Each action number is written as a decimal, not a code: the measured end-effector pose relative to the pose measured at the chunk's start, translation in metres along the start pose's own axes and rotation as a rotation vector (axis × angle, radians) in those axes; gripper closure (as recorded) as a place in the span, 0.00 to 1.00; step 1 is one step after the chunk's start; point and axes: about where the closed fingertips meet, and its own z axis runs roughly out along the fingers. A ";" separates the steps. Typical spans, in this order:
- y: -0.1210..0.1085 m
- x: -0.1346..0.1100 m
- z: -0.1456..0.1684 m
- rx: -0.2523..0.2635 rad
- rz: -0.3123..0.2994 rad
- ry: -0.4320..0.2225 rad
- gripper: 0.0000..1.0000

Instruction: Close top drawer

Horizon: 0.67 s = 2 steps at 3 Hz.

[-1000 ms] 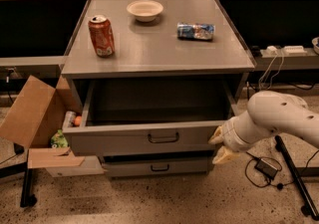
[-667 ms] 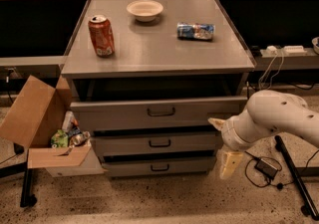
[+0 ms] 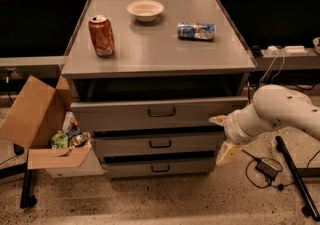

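White bulbous arm, cream pincer at tip

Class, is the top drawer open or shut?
Partly open: the top drawer juts beyond the lower drawers, a dark gap above its front. The open gripper sits beside its right end.

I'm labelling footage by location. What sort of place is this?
Probably a robotics lab or workshop: a grey drawer cabinet, a power strip behind it, and a robot arm whose gripper sits at the right end of the top drawer.
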 end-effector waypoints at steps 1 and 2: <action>-0.029 0.008 0.002 0.032 0.019 -0.042 0.40; -0.062 0.017 0.011 0.063 0.033 -0.059 0.71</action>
